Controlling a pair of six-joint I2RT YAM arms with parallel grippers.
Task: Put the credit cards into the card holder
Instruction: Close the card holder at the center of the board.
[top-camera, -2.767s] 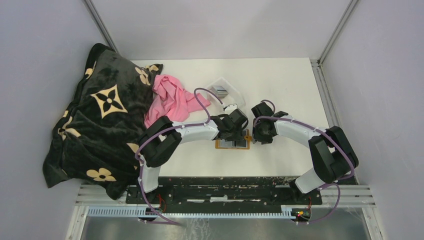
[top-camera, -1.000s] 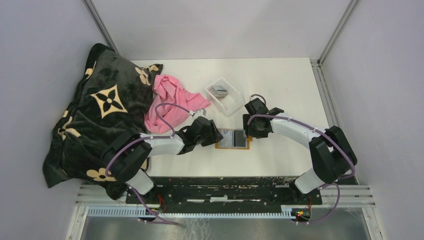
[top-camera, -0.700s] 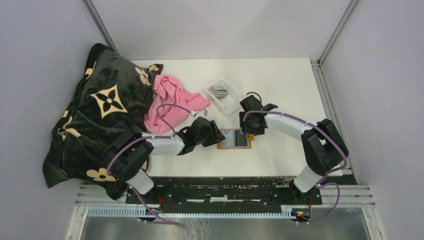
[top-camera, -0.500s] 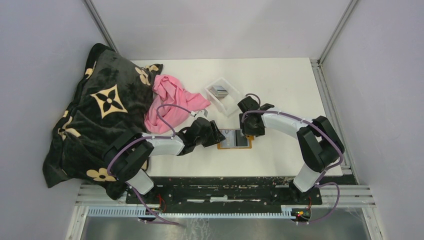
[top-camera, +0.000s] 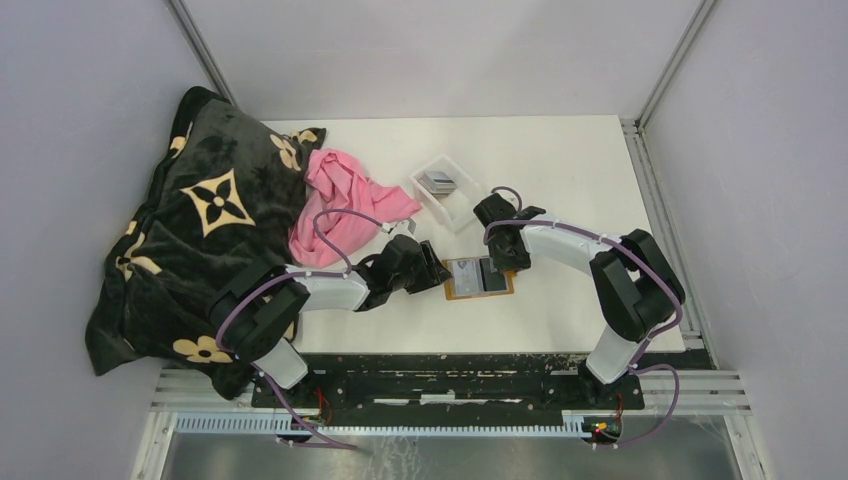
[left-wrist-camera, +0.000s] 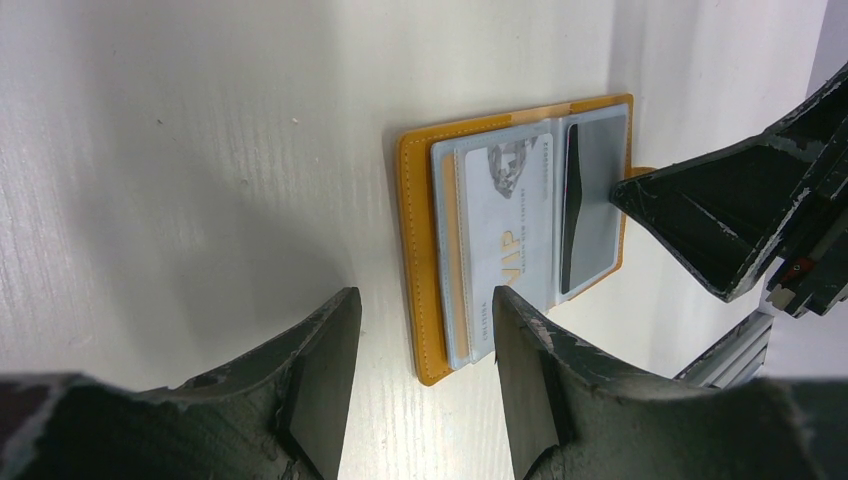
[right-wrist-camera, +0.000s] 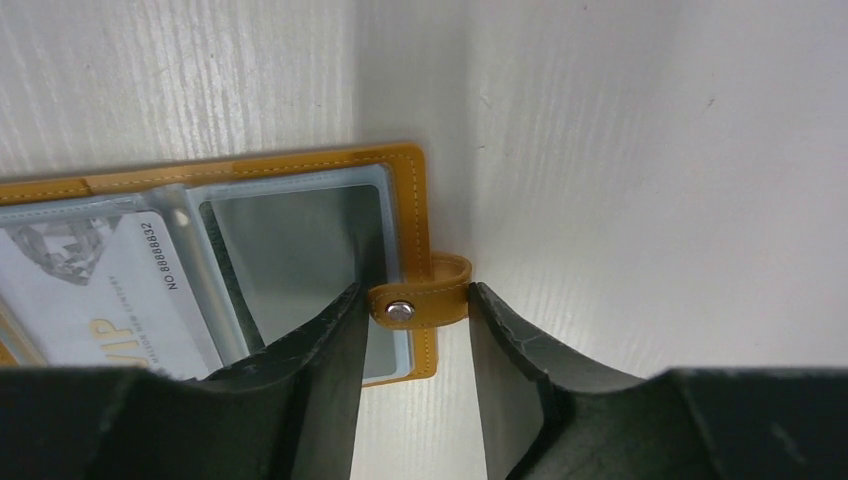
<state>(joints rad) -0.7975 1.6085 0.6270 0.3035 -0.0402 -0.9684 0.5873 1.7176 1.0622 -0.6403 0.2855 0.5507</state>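
Right wrist view: the holder's tab sits between the right gripper's fingers; clamped or not, I cannot tell. Left gripper gapes, empty.

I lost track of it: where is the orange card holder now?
In the top view the card holder lies open on the white table near its front centre, between the left end effector and the right end effector.

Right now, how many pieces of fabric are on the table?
2: a black blanket with cream flowers heaped at the left, and a pink cloth against its right side. Anything under them would be hidden.
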